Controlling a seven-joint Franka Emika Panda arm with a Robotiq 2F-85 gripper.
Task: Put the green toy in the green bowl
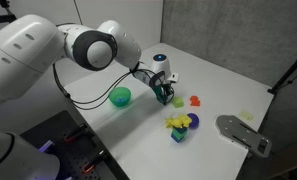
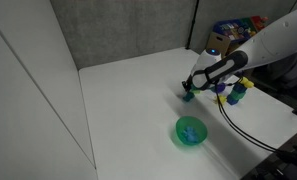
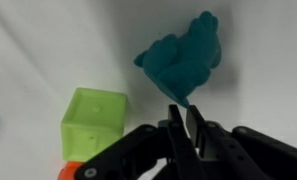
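Observation:
The green toy (image 3: 183,58) is a dark teal chunky piece, seen in the wrist view just ahead of my fingertips. My gripper (image 3: 184,112) is closed to a narrow gap and is still closing near the toy's lower tip. In both exterior views the gripper (image 1: 165,94) (image 2: 188,91) is low over the white table with the toy (image 2: 188,97) at its tips. The green bowl (image 1: 120,97) (image 2: 191,131) stands on the table, apart from the gripper, and is not in the wrist view.
A lighter yellow-green cube (image 3: 93,120) and an orange piece (image 3: 73,172) lie beside the gripper. A yellow, purple and blue toy cluster (image 1: 180,123) (image 2: 233,92) is close by. A grey flat object (image 1: 243,133) lies near the table's edge.

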